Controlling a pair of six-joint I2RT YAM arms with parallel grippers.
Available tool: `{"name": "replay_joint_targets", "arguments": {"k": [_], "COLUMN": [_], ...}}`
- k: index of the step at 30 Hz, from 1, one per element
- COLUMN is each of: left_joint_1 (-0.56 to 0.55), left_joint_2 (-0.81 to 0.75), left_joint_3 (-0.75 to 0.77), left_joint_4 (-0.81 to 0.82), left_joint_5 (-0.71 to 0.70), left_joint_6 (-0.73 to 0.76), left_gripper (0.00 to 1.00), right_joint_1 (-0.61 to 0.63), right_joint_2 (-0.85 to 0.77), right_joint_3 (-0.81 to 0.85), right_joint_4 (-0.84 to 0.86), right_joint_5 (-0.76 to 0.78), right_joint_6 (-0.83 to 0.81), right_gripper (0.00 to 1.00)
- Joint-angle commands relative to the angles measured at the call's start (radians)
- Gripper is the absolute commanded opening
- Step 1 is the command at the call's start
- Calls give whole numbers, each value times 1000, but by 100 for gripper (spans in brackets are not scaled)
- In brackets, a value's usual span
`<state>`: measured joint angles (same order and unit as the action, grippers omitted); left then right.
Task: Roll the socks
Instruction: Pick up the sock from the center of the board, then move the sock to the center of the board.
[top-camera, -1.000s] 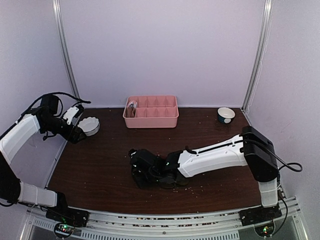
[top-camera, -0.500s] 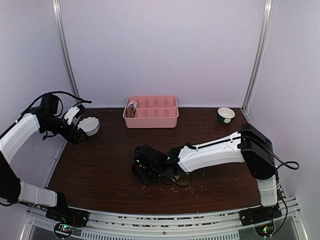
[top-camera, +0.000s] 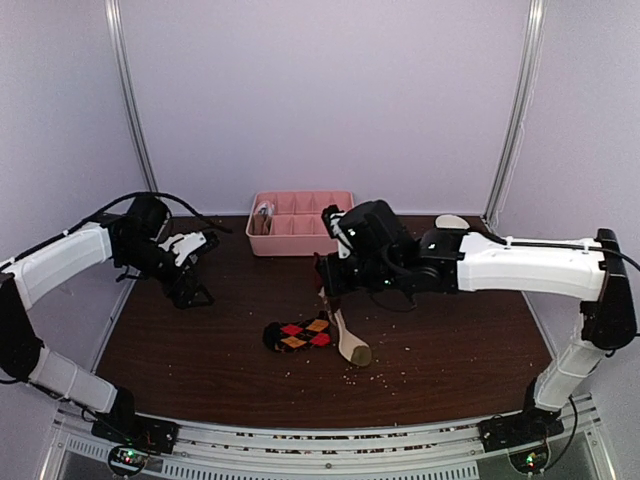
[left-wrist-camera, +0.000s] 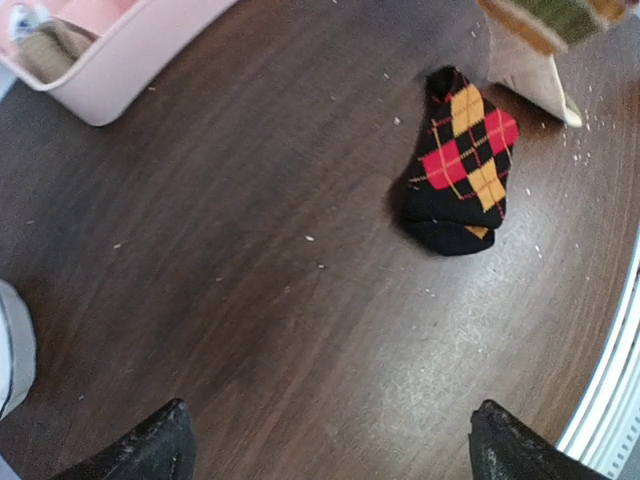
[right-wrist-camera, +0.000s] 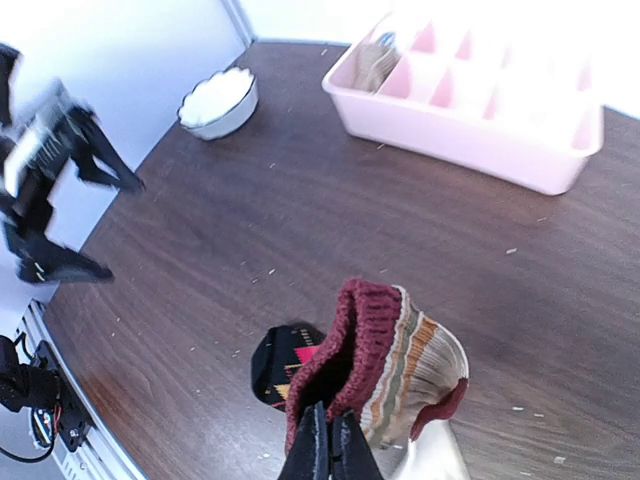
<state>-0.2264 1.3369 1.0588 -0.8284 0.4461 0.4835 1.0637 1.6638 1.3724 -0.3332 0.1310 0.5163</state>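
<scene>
— What sits around you?

— A pink tray (top-camera: 302, 224) at the far edge of the brown surface (top-camera: 200, 340), one white bowl (right-wrist-camera: 218, 103) at the left side.

— And the socks?

— My right gripper (right-wrist-camera: 328, 445) is pinched tight on one striped sock (right-wrist-camera: 395, 370), lifted; one black argyle sock (left-wrist-camera: 459, 160) lies flat below. My left gripper (left-wrist-camera: 330, 445) hangs wide, holding nothing.
</scene>
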Motion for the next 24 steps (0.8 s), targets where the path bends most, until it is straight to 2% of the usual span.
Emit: {"name": "replay_joint_targets", "arguments": {"k": [1,9,14,15,18,20,22,24], "left_joint_1": [-130,-402,-482,-486,-487,-487,-487,-486], "left_joint_2": [124,331,507,536,610,643,668,694], "left_joint_3": [53,132,211,232,283,295,295,295], "left_joint_4": [48,178,202,197,183,197,233,267], "left_joint_5": [-74,-262,-375,-383,-408,-446,-536,-632], "left_joint_6": [14,22,55,55,46,42,33,29], "left_gripper": [98,98,98,95,77,60,57,63], "right_joint_1": [-50,-178,-202,-202,-202,-203,-202,-202], "right_joint_2": [-183,-491,-573,-577,-576,-570,-556,-534], "right_joint_3": [-63,-160,-212,-223,-261,-283,-299,-311], "right_joint_4": [-101,-233,-272,-273,-262,-239,-219,-196], "right_joint_5": [70,144,151,145,126,107,79,45], "right_joint_6": [-40,-59,-46,-43,-29,-24,-19,-19], "right_gripper": [0,0,0,0,0,0,0,0]}}
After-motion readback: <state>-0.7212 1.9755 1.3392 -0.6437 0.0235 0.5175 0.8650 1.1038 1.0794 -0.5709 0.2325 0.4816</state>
